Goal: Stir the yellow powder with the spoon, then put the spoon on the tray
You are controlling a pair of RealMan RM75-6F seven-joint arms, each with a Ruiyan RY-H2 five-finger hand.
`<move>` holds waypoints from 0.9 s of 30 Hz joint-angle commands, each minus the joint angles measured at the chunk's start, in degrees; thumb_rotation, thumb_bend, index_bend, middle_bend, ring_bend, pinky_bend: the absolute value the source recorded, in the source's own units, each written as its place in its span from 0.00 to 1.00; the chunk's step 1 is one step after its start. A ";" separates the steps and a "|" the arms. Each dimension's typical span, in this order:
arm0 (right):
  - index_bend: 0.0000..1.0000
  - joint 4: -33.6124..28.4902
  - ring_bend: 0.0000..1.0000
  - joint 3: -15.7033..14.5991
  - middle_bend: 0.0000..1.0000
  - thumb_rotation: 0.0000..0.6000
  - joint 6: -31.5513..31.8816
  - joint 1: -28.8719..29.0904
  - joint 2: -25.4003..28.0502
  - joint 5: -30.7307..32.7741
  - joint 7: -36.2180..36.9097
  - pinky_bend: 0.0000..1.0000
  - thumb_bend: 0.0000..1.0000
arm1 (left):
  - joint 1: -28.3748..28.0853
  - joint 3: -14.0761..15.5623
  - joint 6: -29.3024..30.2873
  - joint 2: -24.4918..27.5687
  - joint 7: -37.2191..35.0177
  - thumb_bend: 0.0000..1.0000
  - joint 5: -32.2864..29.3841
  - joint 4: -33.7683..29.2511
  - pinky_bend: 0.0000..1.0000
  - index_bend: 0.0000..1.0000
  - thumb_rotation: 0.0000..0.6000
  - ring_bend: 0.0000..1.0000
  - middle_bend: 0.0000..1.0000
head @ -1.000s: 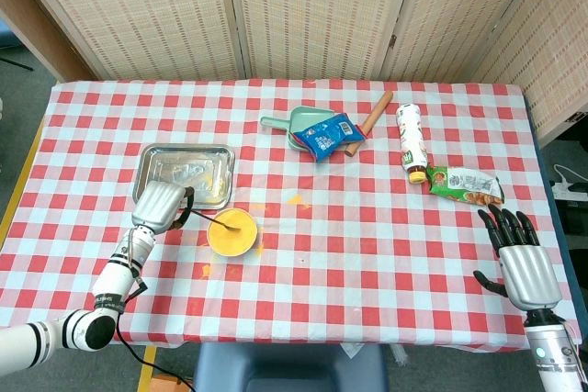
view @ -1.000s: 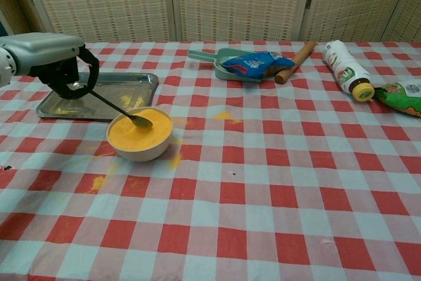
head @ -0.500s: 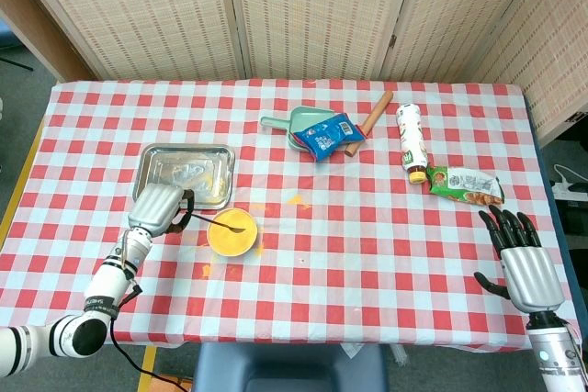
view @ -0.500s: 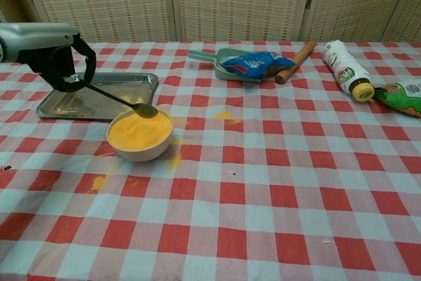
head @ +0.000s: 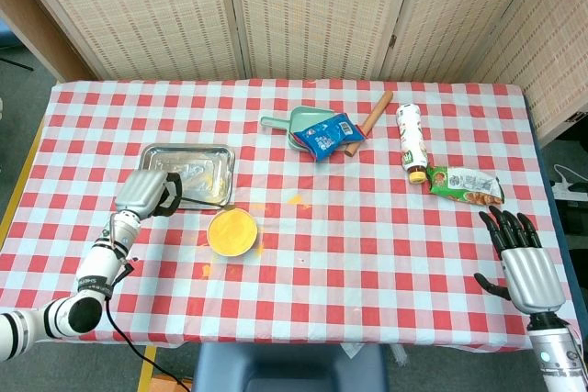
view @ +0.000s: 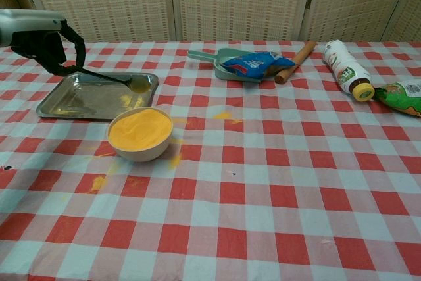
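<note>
Spoon (view: 122,81) over tray (view: 66,106), checkered tablecloth (view: 276,162)

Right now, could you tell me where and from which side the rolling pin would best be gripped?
Probably around the bare far half of the rolling pin, coming down from above. It lies flat and slanted on the cloth, its near end tucked against the blue packet and dustpan, while its far end is free of them.

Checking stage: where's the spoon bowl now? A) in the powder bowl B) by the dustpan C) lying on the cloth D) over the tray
D: the left hand holds the spoon, its tip above the tray, clear of the bowl.
</note>
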 commanded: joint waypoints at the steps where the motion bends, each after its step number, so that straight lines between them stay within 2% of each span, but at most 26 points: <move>1: 0.00 0.31 0.00 0.25 0.00 1.00 -0.22 0.15 -0.18 0.49 -0.33 0.00 0.09 | -1.95 -1.63 -4.57 -1.98 -3.51 0.83 -3.84 7.26 1.00 1.00 1.00 1.00 1.00; 6: 0.00 0.64 0.00 0.80 0.00 1.00 -0.56 0.32 -0.60 1.71 -1.14 0.00 0.09 | -3.87 -1.31 -7.79 -6.91 -4.98 0.82 -5.02 19.04 1.00 1.00 1.00 1.00 1.00; 14: 0.00 0.89 0.00 1.35 0.00 1.00 -0.89 0.45 -1.29 3.28 -2.76 0.00 0.09 | -5.36 -0.77 -14.08 -17.86 -9.47 0.80 -3.76 39.80 1.00 1.00 1.00 1.00 1.00; 17: 0.00 0.96 0.00 1.47 0.00 1.00 -0.97 0.45 -1.47 3.76 -3.23 0.00 0.09 | -5.62 -0.65 -16.08 -21.49 -11.07 0.79 -2.33 45.80 1.00 0.95 1.00 1.00 1.00; 21: 0.00 0.97 0.00 1.56 0.00 1.00 -0.98 0.44 -1.58 4.09 -3.56 0.00 0.09 | -5.82 -0.93 -17.23 -24.42 -13.07 0.75 0.15 50.21 1.00 0.84 1.00 1.00 1.00; 24: 0.00 0.97 0.00 1.59 0.00 1.00 -0.98 0.43 -1.56 4.20 -3.57 0.00 0.09 | -5.68 -0.75 -17.16 -25.70 -13.56 0.68 2.04 51.69 1.00 0.72 1.00 1.00 1.00; 27: 0.00 0.88 0.00 1.48 0.00 1.00 -0.96 0.40 -1.48 4.03 -3.51 0.00 0.09 | -5.37 -0.39 -16.92 -26.46 -13.28 0.61 3.38 52.14 1.00 0.52 1.00 1.00 1.00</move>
